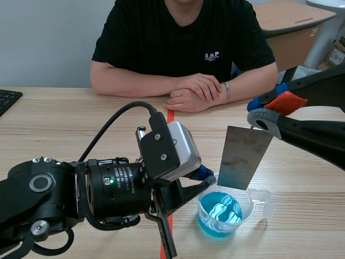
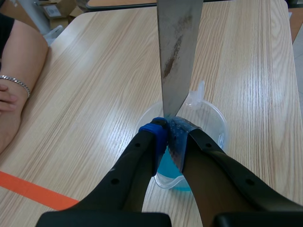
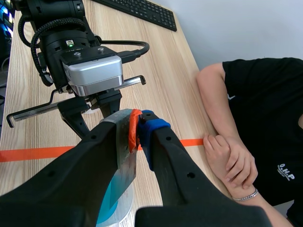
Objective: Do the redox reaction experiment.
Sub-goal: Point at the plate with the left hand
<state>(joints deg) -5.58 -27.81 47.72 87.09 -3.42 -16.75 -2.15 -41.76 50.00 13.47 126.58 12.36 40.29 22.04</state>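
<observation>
— Pale wood-grain laminate, smooth and faintly glossy, covers the whole table (image 1: 64, 118) in front of you. At 12 o'clock a person (image 1: 183, 38) in a black T-shirt sits with hands (image 1: 197, 93) folded on it, a metal-link bracelet (image 1: 227, 92) on one wrist. A black keyboard (image 1: 6, 100) shows at the 9 o'clock edge.

— Where's the beaker?

— Toward 5 o'clock from the table's middle. It's a small clear plastic beaker (image 1: 247, 208), round and thin-walled, with its handle at 3 o'clock. It holds bright blue liquid (image 1: 221, 213).

— And my left gripper?

— Your left gripper (image 1: 207, 181) sits at the beaker's 9 o'clock rim. Its wrist camera shows the fingers close together with no beaker wall between the pads. One pad is blue and the other grey, and you're not clamped on the beaker.

— The right one?

— Your right gripper (image 1: 264, 113) enters from 3 o'clock, raised. Its fingers are shut just above the top edge of the metal sheet (image 1: 245, 156), which hangs from them. The sheet is a flat, thin, dull grey rectangle blotched with darker streaks. It hangs slightly tilted over the beaker, its lower edge down near the rim. You can't tell from these views whether that edge touches the liquid.
</observation>
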